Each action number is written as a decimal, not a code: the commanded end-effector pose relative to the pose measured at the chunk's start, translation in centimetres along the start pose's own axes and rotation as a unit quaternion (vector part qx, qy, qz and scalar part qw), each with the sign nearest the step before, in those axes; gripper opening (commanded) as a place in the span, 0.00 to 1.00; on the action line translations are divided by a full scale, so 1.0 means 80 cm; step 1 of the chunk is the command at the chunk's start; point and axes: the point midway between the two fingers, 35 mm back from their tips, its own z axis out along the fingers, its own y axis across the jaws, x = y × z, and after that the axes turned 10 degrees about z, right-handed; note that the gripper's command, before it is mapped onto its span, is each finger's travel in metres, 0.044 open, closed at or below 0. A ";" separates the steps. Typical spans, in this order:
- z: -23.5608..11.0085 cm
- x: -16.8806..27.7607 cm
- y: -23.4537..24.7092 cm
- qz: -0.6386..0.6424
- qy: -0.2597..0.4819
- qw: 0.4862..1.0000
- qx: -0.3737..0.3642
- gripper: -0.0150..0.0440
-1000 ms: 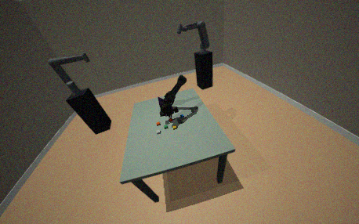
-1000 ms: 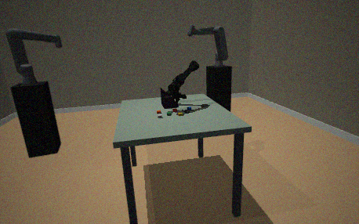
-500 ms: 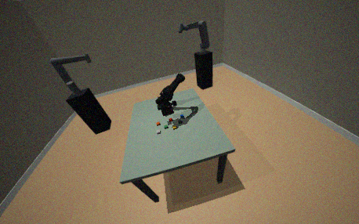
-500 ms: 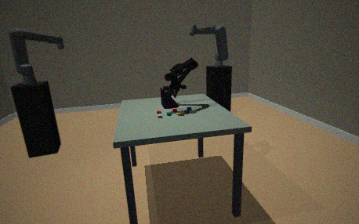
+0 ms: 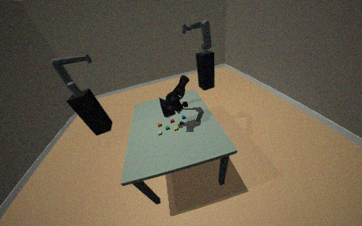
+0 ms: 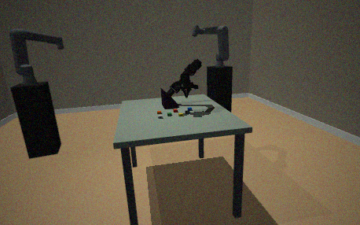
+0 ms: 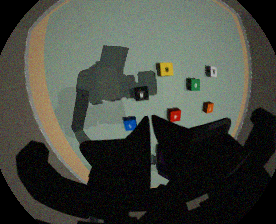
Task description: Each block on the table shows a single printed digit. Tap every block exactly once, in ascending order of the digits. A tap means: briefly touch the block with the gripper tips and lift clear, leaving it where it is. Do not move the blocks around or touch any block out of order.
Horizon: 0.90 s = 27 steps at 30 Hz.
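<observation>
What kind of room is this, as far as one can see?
Probably a bare robot test room: one table carrying an arm and small coloured blocks, with two other robot arms on dark pedestals beside it.

A matt, pale green table on dark legs carries small, flat-coloured blocks; the black arm looks like dull plastic, the floor a matt tan.

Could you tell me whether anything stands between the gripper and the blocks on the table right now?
Nothing visible does. The gripper, shut and holding nothing, hangs in open air above the table. The red block and blue block lie nearest its tips, unobstructed.
</observation>
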 end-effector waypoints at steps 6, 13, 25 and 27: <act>0.053 -0.006 0.011 0.009 0.002 1.000 -0.003 0.29; 0.102 -0.001 0.013 0.008 0.003 1.000 -0.006 0.29; 0.117 -0.002 0.013 0.008 0.003 1.000 -0.006 0.29; 0.121 -0.002 0.013 0.008 0.003 1.000 -0.006 0.29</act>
